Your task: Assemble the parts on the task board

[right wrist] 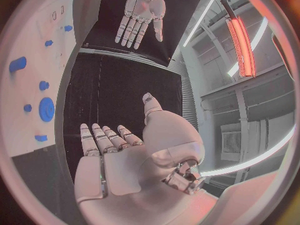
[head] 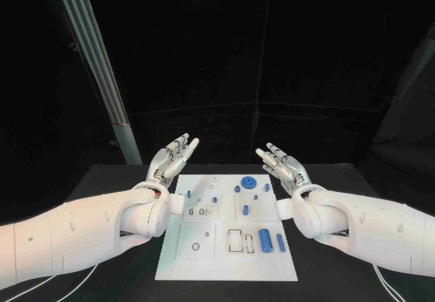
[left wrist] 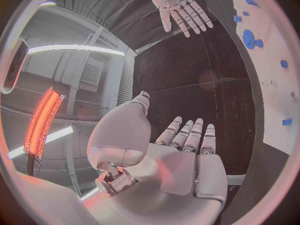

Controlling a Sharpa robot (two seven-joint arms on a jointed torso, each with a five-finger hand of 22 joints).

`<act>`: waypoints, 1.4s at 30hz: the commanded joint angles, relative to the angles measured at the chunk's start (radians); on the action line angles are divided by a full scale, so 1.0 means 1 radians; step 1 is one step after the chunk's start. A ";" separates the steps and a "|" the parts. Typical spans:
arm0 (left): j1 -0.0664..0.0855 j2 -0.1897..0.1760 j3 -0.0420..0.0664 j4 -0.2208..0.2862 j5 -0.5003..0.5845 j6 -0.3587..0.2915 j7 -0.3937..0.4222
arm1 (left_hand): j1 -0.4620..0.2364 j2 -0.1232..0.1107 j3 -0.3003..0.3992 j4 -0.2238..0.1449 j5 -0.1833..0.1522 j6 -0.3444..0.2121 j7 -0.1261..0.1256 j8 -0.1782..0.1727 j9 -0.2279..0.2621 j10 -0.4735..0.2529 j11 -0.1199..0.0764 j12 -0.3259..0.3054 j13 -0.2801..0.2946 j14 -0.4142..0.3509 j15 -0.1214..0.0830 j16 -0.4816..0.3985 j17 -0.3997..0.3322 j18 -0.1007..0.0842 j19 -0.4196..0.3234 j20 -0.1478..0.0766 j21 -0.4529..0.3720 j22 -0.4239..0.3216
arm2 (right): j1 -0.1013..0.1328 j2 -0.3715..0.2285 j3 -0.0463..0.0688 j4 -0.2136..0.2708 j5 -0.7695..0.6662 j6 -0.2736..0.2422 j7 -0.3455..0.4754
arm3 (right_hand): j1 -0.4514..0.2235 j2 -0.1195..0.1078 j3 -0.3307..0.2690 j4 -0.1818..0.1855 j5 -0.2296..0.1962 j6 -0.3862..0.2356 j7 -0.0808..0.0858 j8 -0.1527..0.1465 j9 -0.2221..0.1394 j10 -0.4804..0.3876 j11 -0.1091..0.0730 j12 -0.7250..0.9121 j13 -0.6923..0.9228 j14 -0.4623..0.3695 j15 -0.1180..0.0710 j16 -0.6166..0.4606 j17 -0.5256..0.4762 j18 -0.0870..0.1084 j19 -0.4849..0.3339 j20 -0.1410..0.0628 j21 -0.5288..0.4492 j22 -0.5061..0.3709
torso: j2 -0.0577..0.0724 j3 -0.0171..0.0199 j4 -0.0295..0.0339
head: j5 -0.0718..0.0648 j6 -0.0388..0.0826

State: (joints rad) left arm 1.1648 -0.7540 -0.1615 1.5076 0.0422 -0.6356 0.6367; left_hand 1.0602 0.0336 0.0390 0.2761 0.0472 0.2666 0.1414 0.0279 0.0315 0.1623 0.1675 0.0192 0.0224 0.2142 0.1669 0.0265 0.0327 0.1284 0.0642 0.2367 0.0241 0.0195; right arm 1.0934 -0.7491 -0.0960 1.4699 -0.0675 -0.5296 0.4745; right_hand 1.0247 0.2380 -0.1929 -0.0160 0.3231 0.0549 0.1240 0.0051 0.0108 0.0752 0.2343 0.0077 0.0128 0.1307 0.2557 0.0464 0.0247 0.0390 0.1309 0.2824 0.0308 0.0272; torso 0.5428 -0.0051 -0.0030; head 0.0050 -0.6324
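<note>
The white task board (head: 227,264) lies in the middle of the black table. Blue parts sit on it: a round disc (head: 248,182) near its far edge, a thick cylinder (head: 264,240) and a thin peg (head: 281,243) at the right front, and small pegs (head: 214,200) further back. My left hand (head: 174,158) is raised above the board's far left corner, fingers straight and apart, holding nothing. My right hand (head: 282,165) is raised above the far right corner, likewise spread and empty. The left wrist view shows my left hand's palm (left wrist: 181,170), the right hand (left wrist: 178,6) and the board (left wrist: 272,85).
A grey slanted post (head: 104,82) stands behind the table at the left. Black curtain closes the back. The table's black top (head: 335,283) shows on both sides of the board. The right wrist view shows the disc (right wrist: 46,109) on the board (right wrist: 31,60).
</note>
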 commanded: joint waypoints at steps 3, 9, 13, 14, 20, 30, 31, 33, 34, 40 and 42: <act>0.003 0.001 -0.001 -0.001 0.005 0.064 0.095 | 0.032 0.003 0.000 0.010 0.006 0.014 0.071 0.005 0.002 0.006 0.011 0.005 0.002 0.011 0.005 0.007 0.002 0.020 0.002 0.012 0.007 0.001 | 0.012 0.007 -0.014 -0.021 -0.082 0.196 -0.020 | 0.099 0.009 0.003 -0.057 -0.022 0.037 0.163 0.014 0.007 0.021 0.021 0.010 0.005 0.020 0.016 0.024 0.005 0.022 0.015 0.015 0.013 0.006 | 0.000 -0.0001 -0.0001 | 0.000 0.000; 0.003 -0.005 -0.001 -0.018 0.014 0.088 0.090 | 0.057 0.011 -0.005 0.007 0.007 0.076 0.108 0.015 0.008 0.080 0.051 0.016 0.010 0.141 0.041 0.042 0.021 0.016 0.024 0.044 0.020 0.008 | 0.015 -0.013 -0.019 -0.055 -0.163 0.156 -0.004 | 0.258 -0.015 0.064 -0.209 -0.113 0.307 0.169 0.109 0.050 0.385 0.039 0.113 0.052 0.275 0.003 0.144 0.032 0.060 0.260 0.012 0.122 0.062 | 0.001 -0.0003 -0.0030 | -0.004 -0.003; 0.003 -0.014 -0.001 -0.017 0.012 0.105 0.090 | 0.110 -0.002 -0.007 -0.013 0.006 0.269 0.136 0.060 0.030 0.395 0.087 0.094 0.044 0.494 0.059 0.180 0.076 0.009 0.354 0.060 0.201 0.099 | 0.021 -0.023 -0.019 -0.075 -0.240 0.121 0.011 | 0.314 -0.032 0.090 -0.270 -0.119 0.534 0.155 0.188 0.077 0.665 0.005 0.205 0.071 0.580 -0.043 0.240 0.049 0.110 0.502 0.006 0.244 0.112 | 0.003 0.0002 -0.0022 | -0.005 -0.003; 0.003 -0.018 -0.001 -0.016 0.007 0.112 0.088 | 0.128 -0.007 -0.008 -0.021 0.007 0.342 0.132 0.079 0.037 0.515 0.074 0.127 0.055 0.563 0.043 0.212 0.085 0.024 0.478 0.056 0.270 0.129 | 0.023 -0.026 -0.018 -0.080 -0.267 0.114 0.015 | 0.327 -0.038 0.096 -0.270 -0.120 0.582 0.148 0.200 0.080 0.698 -0.005 0.212 0.068 0.621 -0.054 0.244 0.047 0.122 0.532 0.005 0.260 0.116 | 0.005 -0.0001 -0.0027 | -0.005 -0.003; 0.011 -0.047 -0.001 0.002 -0.044 0.164 0.066 | 0.205 -0.015 -0.006 -0.062 0.008 0.601 0.101 0.147 0.058 0.759 0.022 0.197 0.065 0.783 -0.023 0.287 0.128 0.058 0.677 0.027 0.371 0.161 | 0.045 -0.036 0.008 -0.107 -0.482 0.117 -0.009 | 0.365 -0.061 0.125 -0.274 -0.118 0.753 0.121 0.206 0.069 0.829 -0.041 0.199 0.049 0.806 -0.102 0.227 0.038 0.146 0.664 -0.020 0.320 0.127 | 0.023 0.0008 -0.0024 | -0.009 0.008; 0.031 -0.113 -0.001 0.109 -0.068 0.240 0.041 | 0.235 -0.014 -0.005 -0.083 0.007 0.680 0.073 0.140 0.044 0.897 -0.014 0.190 0.067 0.916 -0.066 0.305 0.180 0.057 0.788 -0.018 0.405 0.163 | 0.139 -0.018 0.022 -0.164 -0.901 0.113 -0.187 | 0.383 -0.102 0.180 -0.277 -0.080 0.912 0.063 0.187 0.056 1.071 -0.118 0.162 0.049 1.148 -0.218 0.276 0.083 0.143 0.870 -0.141 0.541 0.232 | 0.078 0.0000 0.0097 | -0.022 0.029; 0.033 -0.121 -0.001 0.125 -0.068 0.246 0.039 | 0.237 -0.013 -0.005 -0.085 0.007 0.680 0.073 0.138 0.043 0.898 -0.014 0.187 0.065 0.916 -0.066 0.302 0.181 0.056 0.789 -0.018 0.404 0.162 | 0.147 -0.012 0.022 -0.172 -0.937 0.122 -0.206 | 0.381 -0.109 0.185 -0.276 -0.081 0.926 0.056 0.180 0.055 1.094 -0.126 0.153 0.049 1.197 -0.230 0.292 0.096 0.144 0.891 -0.155 0.584 0.256 | 0.083 -0.0001 0.0110 | -0.023 0.032; 0.038 -0.131 -0.001 0.147 -0.069 0.253 0.035 | 0.238 -0.013 -0.005 -0.087 0.007 0.680 0.075 0.132 0.040 0.898 -0.013 0.178 0.063 0.914 -0.065 0.295 0.184 0.056 0.789 -0.018 0.401 0.159 | 0.169 0.009 0.023 -0.195 -1.047 0.162 -0.262 | 0.375 -0.122 0.200 -0.275 -0.080 0.947 0.050 0.163 0.054 1.126 -0.140 0.128 0.048 1.253 -0.243 0.305 0.118 0.141 0.905 -0.175 0.653 0.296 | 0.097 -0.0006 0.0157 | -0.029 0.034; 0.040 -0.135 -0.001 0.158 -0.069 0.256 0.034 | 0.238 -0.012 -0.006 -0.087 0.007 0.680 0.076 0.130 0.039 0.898 -0.012 0.174 0.062 0.914 -0.064 0.292 0.185 0.055 0.789 -0.017 0.399 0.158 | 0.177 0.018 0.023 -0.203 -1.089 0.176 -0.279 | 0.373 -0.127 0.203 -0.276 -0.083 0.949 0.049 0.158 0.054 1.136 -0.143 0.124 0.049 1.278 -0.249 0.317 0.127 0.143 0.912 -0.178 0.671 0.306 | 0.103 -0.0013 0.0180 | -0.032 0.034; 0.050 -0.155 -0.001 0.205 -0.070 0.268 0.025 | 0.236 -0.011 -0.008 -0.088 0.007 0.678 0.079 0.120 0.036 0.896 -0.009 0.161 0.058 0.912 -0.062 0.283 0.190 0.055 0.789 -0.016 0.394 0.153 | 0.206 0.067 0.023 -0.231 -1.355 0.216 -0.344 | 0.359 -0.152 0.243 -0.274 -0.083 0.979 0.037 0.122 0.054 1.184 -0.156 0.085 0.052 1.357 -0.266 0.397 0.197 0.143 0.941 -0.195 0.789 0.374 | 0.140 -0.0018 0.0280 | -0.040 0.042; 0.052 -0.157 -0.001 0.212 -0.070 0.270 0.023 | 0.236 -0.011 -0.008 -0.088 0.007 0.678 0.080 0.119 0.036 0.895 -0.008 0.158 0.057 0.912 -0.061 0.281 0.191 0.055 0.789 -0.015 0.393 0.153 | 0.210 0.082 0.024 -0.233 -1.443 0.217 -0.360 | 0.357 -0.164 0.263 -0.275 -0.086 0.989 0.039 0.111 0.055 1.183 -0.155 0.065 0.051 1.352 -0.267 0.415 0.217 0.143 0.929 -0.196 0.814 0.390 | 0.153 -0.0009 0.0320 | -0.042 0.041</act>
State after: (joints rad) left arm 1.2150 -0.9095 -0.1623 1.7128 -0.0132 -0.4034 0.6633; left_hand 1.2892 0.0197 0.0320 0.1942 0.0508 0.9419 0.2144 0.1516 0.0683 1.0542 0.1553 0.1816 0.0805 1.1224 0.1002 0.3133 0.2229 0.1708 0.8475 0.2200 0.4228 0.1730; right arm 1.3001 -0.6728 -0.0728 1.2387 -1.2556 -0.3551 0.1876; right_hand 1.3825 0.0802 0.0627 -0.2910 0.2351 1.0379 0.1631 0.1199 0.0659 1.2511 0.0802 0.0791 0.0638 1.4602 -0.0094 0.4538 0.2338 0.1634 1.0619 0.0911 0.8325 0.4098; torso 0.6714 -0.0065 0.0216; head -0.0350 -0.5920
